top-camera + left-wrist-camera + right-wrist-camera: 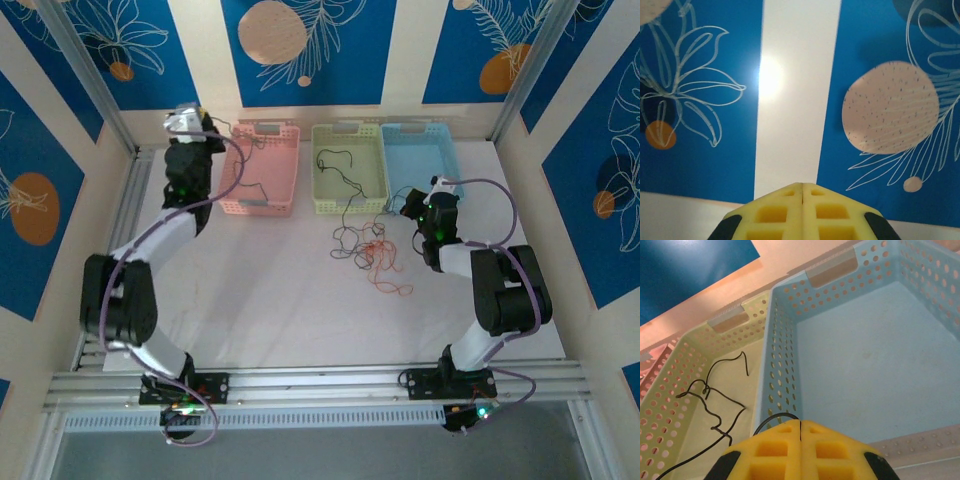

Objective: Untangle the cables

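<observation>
Partway, I'd say. One black cable point(252, 186) lies in the pink basket point(280, 208), another point(345, 175) in the green basket point(318, 170). The tangled cables point(368, 252), orange-red included, await on the bench point(280, 300). Left hand point(802, 186) is shut and empty. Right hand point(800, 423) is shut by the blue basket point(420, 165), a black strand point(775, 416) at its tips; pinched or not, can't tell.

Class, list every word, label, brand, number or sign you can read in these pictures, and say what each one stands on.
No readable text anywhere.
Wall panels: leaf and circle drawings, no letters.
Pink basket, green basket, blue basket: plain, no labels.
Left arm's base, right arm's base: small green lights; any markings are too small to read.
</observation>
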Available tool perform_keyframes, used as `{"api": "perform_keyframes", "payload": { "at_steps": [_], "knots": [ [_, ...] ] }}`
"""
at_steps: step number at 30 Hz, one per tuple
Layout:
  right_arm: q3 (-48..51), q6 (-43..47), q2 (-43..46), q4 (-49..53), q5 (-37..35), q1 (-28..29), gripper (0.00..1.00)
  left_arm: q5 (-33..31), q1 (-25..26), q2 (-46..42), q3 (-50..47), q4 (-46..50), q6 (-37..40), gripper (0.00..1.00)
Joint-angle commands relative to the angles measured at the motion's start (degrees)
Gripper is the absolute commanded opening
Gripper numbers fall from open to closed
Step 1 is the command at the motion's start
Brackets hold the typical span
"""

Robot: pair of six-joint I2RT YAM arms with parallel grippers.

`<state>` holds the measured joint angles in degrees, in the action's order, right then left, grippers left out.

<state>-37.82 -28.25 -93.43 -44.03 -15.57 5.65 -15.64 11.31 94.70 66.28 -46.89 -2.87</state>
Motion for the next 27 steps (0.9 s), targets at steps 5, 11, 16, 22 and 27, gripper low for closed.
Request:
{"api": "perform_keyframes", "payload": {
  "at_steps": [5,11,16,22,27],
  "knots": [
    [-1.6,1.5,-0.1,-0.4,1.0,0.7,0.00,0.2,2.6,16.3,11.3,-1.7,17.1,0.13],
    [-2.0,1.4,-0.5,-0.1,1.7,0.7,0.00,-0.4,6.5,20.0,8.3,-5.5,26.1,0.50],
    [-2.6,1.3,-1.0,0.3,2.6,1.0,0.00,2.8,9.3,11.0,-0.3,-4.3,23.6,0.77],
    [-2.5,2.2,-0.8,-0.6,4.1,1.3,0.00,6.1,9.9,-3.8,-9.1,5.9,8.4,0.79],
    [-1.3,5.1,0.3,-5.7,8.7,2.1,0.00,16.3,9.9,-15.0,-18.9,13.0,-1.5,0.78]
  ]
}}
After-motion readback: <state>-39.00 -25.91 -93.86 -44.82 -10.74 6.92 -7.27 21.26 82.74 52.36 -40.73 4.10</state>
